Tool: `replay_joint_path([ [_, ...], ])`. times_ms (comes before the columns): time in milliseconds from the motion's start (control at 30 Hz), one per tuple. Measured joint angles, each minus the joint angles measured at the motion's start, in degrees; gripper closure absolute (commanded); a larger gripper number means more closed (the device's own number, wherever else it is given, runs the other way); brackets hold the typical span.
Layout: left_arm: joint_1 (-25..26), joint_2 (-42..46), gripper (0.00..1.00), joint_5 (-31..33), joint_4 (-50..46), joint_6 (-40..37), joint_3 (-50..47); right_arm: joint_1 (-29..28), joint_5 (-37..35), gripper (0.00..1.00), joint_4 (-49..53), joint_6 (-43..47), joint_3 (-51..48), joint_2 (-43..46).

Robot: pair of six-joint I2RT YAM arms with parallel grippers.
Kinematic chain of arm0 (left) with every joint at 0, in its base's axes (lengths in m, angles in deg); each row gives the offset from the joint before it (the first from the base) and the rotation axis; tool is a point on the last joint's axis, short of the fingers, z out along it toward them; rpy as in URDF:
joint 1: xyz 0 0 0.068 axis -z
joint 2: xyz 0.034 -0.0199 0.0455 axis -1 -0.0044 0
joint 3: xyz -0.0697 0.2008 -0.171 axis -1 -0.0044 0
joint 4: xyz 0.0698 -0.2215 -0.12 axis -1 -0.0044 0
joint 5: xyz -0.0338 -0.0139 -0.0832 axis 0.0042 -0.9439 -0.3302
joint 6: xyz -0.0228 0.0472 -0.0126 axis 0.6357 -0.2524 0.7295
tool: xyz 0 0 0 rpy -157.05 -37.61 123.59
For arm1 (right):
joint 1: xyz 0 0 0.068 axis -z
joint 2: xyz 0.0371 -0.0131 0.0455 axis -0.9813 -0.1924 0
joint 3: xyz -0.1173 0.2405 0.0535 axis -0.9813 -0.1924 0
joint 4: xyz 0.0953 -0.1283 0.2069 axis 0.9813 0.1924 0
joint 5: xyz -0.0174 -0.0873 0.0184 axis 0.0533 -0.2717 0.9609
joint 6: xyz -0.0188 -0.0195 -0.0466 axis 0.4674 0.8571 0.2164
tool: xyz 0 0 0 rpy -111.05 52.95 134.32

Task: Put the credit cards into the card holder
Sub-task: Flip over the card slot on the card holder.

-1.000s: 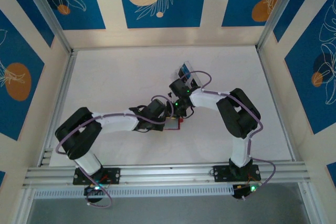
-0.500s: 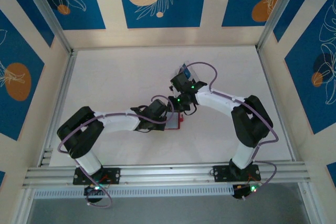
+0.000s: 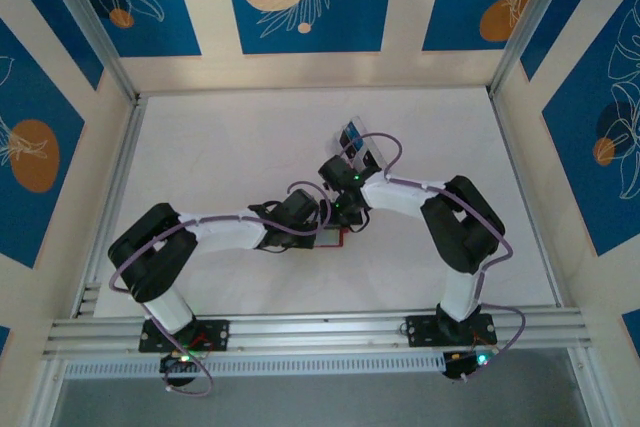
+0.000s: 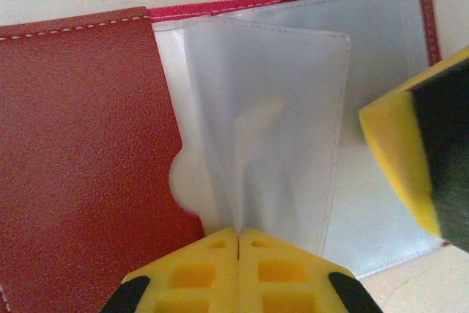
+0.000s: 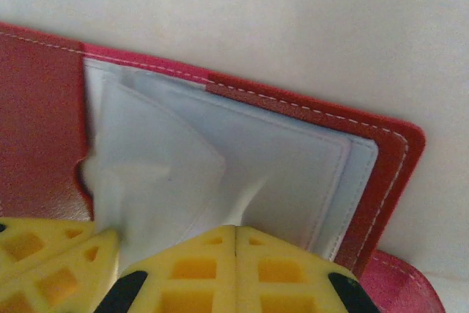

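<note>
Our right gripper (image 5: 236, 234) has swung back in over the holder (image 4: 80, 152), open in the middle of the tabletop (image 3: 230, 157). It and the left gripper (image 4: 238, 238) are each clamped on a clear sleeve (image 4: 271, 122). We should spread gently, without tearing. From above we also find the cards (image 3: 351, 134), farther back; the wrist views give the sleeve's creases.

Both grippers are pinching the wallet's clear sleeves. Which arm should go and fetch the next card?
Probably right: the right gripper lies nearer the cards, while the left gripper, shut on a sleeve of the card holder, can hold it open.
</note>
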Motion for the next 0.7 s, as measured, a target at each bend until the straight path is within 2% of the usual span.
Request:
replay_joint_path([
  [533, 0.28, 5.57, 1.00, 3.91, 1.25, 3.98, -3.63, -0.26, 0.02, 1.00, -2.16, -0.85, -0.15, -0.55],
  [700, 0.31, 6.69, 0.95, 5.16, 2.03, 5.22, -5.18, -0.37, 0.66, 1.00, -2.89, -0.85, -0.13, -0.81],
])
